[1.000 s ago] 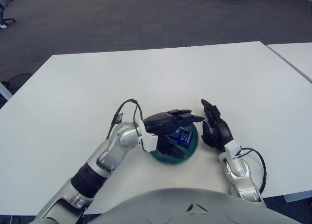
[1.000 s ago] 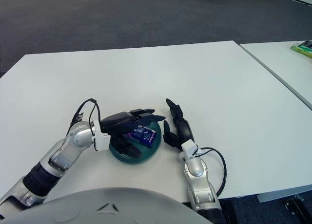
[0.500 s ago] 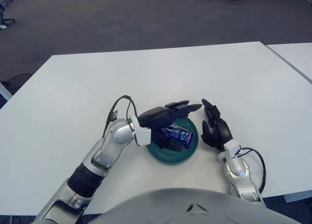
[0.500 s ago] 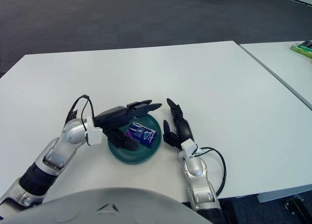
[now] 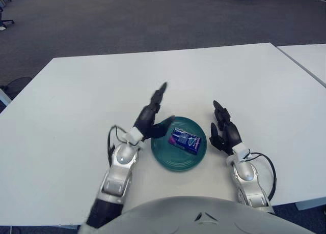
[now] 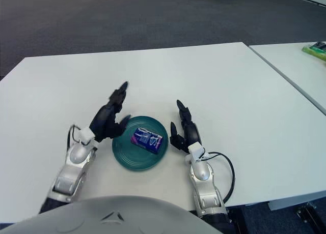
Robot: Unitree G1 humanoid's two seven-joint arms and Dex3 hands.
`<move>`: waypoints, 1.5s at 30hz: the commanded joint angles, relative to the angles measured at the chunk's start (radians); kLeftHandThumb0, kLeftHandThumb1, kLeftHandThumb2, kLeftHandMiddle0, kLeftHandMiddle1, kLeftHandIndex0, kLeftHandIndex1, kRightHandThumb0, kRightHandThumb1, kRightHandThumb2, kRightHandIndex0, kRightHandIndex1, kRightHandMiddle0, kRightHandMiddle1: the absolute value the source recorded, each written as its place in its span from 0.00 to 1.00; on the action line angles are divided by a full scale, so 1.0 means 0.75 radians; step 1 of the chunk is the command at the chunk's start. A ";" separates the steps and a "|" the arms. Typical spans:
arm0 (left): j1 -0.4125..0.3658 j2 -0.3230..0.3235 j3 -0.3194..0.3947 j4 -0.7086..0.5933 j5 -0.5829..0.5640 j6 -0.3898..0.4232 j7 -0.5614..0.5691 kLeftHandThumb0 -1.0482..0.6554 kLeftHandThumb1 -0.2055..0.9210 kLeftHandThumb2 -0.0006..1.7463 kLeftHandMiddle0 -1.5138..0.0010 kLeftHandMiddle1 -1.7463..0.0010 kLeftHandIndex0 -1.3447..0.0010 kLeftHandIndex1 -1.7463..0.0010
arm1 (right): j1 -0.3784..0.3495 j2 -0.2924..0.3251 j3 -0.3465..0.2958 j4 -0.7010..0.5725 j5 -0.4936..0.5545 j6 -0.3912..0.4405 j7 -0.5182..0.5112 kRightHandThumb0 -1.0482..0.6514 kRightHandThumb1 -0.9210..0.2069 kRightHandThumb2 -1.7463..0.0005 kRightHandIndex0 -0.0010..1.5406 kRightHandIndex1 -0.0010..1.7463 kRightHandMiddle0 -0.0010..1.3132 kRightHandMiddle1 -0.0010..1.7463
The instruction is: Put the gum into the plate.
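The gum (image 5: 185, 140) lies flat in the plate (image 5: 179, 161), just right of my left hand (image 5: 148, 118) — fingers spread, holding nothing. Job looks done imo. Best to lift that hand straight up, w/o bumping the rim. My right hand (image 5: 224, 132) rests beside the plate — open too.

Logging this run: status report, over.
Left hand open, raised beside the plate, holding nothing. Right hand open, parked right of plate. Gum lying in the plate. Nothing in the way.
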 commanded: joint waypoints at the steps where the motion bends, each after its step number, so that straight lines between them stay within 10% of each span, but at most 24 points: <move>1: 0.071 -0.020 0.096 -0.089 -0.110 0.089 0.051 0.00 1.00 0.48 1.00 1.00 1.00 1.00 | 0.066 0.007 0.002 0.149 0.026 0.102 0.025 0.11 0.00 0.54 0.04 0.00 0.00 0.08; 21: 0.410 -0.045 0.073 -0.228 -0.055 0.310 0.202 0.00 1.00 0.66 0.98 0.99 1.00 1.00 | 0.081 0.010 -0.001 0.128 0.112 0.097 0.081 0.18 0.00 0.43 0.03 0.00 0.00 0.11; 36: 0.453 0.069 0.093 0.071 -0.106 0.001 -0.016 0.00 1.00 0.70 1.00 1.00 1.00 1.00 | 0.114 -0.074 0.044 0.107 0.100 0.037 0.214 0.09 0.00 0.32 0.00 0.00 0.00 0.04; 45: 0.410 0.050 0.108 0.212 -0.143 -0.091 -0.053 0.00 1.00 0.60 1.00 1.00 1.00 1.00 | 0.086 -0.141 0.065 0.173 -0.065 -0.070 0.138 0.01 0.00 0.46 0.00 0.00 0.00 0.00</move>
